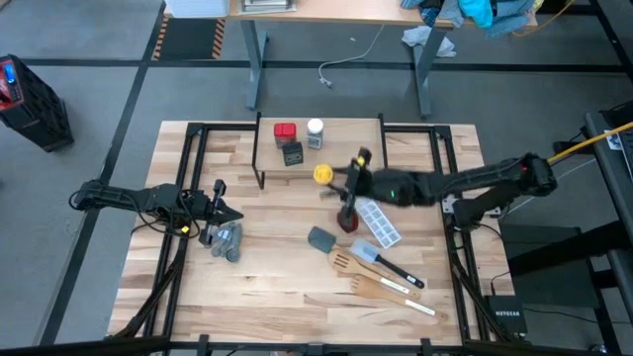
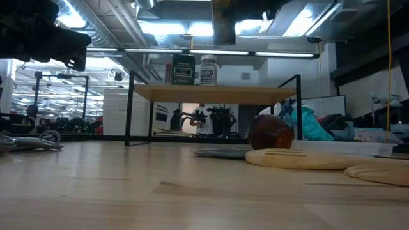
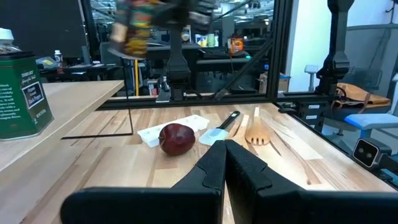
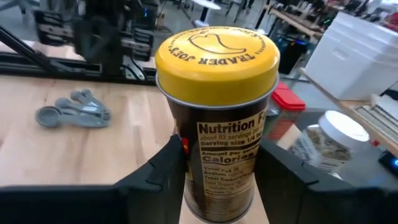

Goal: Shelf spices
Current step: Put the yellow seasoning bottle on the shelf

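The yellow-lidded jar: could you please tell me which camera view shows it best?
The right wrist view: the yellow-lidded jar fills the frame, lid and label legible, between the right end effector fingers. The high view shows only its lid; the left wrist and low views show it partly.

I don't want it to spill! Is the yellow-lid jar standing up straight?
Yes, upright. The yellow-lidded jar has its lid on top, label running level, gripped between the right pincer fingers.

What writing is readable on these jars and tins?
"TRADER JOE'S": around the yellow lid of the amber jar held in the right claw.
"Nutrition F...", "servings": that jar's label.
Green tin label: too blurred.
White-capped jar label: too small.
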Controlling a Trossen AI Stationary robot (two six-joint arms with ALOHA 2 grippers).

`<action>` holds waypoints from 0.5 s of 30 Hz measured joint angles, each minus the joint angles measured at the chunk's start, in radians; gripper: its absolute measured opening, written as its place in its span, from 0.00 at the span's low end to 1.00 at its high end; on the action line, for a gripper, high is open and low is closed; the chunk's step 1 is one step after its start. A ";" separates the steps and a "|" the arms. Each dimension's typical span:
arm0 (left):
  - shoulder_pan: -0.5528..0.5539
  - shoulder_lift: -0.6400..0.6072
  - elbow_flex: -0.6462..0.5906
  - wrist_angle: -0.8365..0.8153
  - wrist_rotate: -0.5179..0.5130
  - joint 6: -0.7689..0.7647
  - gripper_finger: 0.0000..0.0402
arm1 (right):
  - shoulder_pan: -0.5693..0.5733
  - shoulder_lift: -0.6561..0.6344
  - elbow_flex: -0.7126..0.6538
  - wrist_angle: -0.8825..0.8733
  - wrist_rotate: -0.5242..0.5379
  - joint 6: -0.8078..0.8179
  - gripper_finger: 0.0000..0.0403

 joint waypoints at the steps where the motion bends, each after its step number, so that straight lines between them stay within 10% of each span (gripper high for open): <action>1: 0.000 0.000 0.000 0.000 0.000 0.000 0.00 | -0.037 -0.004 0.000 -0.006 -0.046 -0.011 0.40; 15: 0.000 0.000 0.000 0.000 0.000 0.000 0.00 | -0.432 -0.007 -0.001 -0.022 -0.600 -0.039 0.40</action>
